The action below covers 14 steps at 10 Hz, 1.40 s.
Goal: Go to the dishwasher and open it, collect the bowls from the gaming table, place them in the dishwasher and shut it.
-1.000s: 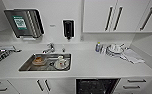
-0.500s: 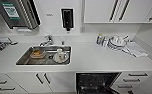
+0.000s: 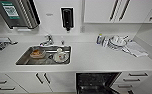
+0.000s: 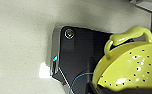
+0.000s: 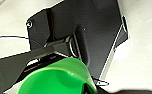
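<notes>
Two bowls ride near the wrists: a yellow-green holed one (image 4: 127,65) by the left, a green one (image 5: 57,77) by the right; either tool's grip I cannot tell. Below the bench (image 3: 97,58), the dishwasher (image 3: 97,83) gapes open.

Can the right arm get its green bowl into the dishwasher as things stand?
Probably yes: the dishwasher stands open under the counter edge, dark inside, with nothing blocking it. The green bowl sits at the right wrist.

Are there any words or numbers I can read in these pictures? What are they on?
None can be read.
Green label on the dark wall unit: print is there, too blurred to read.
Small mark on the wall beside the black dispenser: too blurred to read.
Yellow-green colander and green bowl: no writing.
</notes>
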{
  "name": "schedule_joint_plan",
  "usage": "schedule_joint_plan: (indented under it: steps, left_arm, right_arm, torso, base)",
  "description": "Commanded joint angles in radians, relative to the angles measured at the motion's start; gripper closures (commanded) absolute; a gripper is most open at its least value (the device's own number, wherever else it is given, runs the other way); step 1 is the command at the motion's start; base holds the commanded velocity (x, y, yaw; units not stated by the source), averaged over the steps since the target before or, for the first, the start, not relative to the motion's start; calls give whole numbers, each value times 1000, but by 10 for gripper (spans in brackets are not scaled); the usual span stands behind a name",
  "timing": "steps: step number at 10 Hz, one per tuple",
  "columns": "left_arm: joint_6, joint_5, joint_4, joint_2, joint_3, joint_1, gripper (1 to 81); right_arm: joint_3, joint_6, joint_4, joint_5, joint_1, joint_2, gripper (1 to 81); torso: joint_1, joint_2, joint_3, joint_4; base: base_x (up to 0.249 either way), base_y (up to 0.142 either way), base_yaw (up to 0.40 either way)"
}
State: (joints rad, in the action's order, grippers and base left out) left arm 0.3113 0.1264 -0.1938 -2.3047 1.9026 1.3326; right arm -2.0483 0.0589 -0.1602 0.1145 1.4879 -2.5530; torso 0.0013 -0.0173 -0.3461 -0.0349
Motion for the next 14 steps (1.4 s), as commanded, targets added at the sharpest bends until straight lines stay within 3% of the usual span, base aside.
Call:
schedule_joint_plan:
  steps: [1, 5, 6, 7, 10, 12, 14]
  left_arm:
    - [14, -125, 11, 134, -143, -149, 811]
    - [14, -246, 11, 237, -324, -347, 811]
    - [15, -292, 20, 250, -361, -399, 811]
    - [17, -327, 25, 254, -387, -451, 811]
    - [26, -447, 34, 237, -418, -605, 811]
    - [67, -520, 33, 209, -442, -719, 811]
    - [86, -597, 30, 128, -400, -799, 811]
  right_arm:
    - [33, -2, 10, -68, -16, 35, 811]
    - [39, -1, 11, -67, -17, 35, 811]
    - [42, -1, 11, -67, -19, 35, 811]
    - [44, 1, 11, -67, -20, 37, 811]
    - [51, 5, 11, -67, -22, 35, 811]
    - [54, 7, 11, -67, -22, 37, 811]
    - [54, 7, 11, -67, -22, 35, 811]
  torso:
    - [0, 0, -70, 0]
    - [1, 1, -175, 0]
    - [1, 1, -130, 0]
    - [1, 1, -153, 0]
    - [1, 2, -166, 0]
    - [2, 2, -166, 0]
    - [2, 3, -166, 0]
  base:
    - [0, 0, 0]
    - [0, 0, 0]
    - [0, 0, 0]
    - [0, 0, 0]
    - [0, 0, 0]
    - [0, 0, 0]
    - [0, 0, 0]
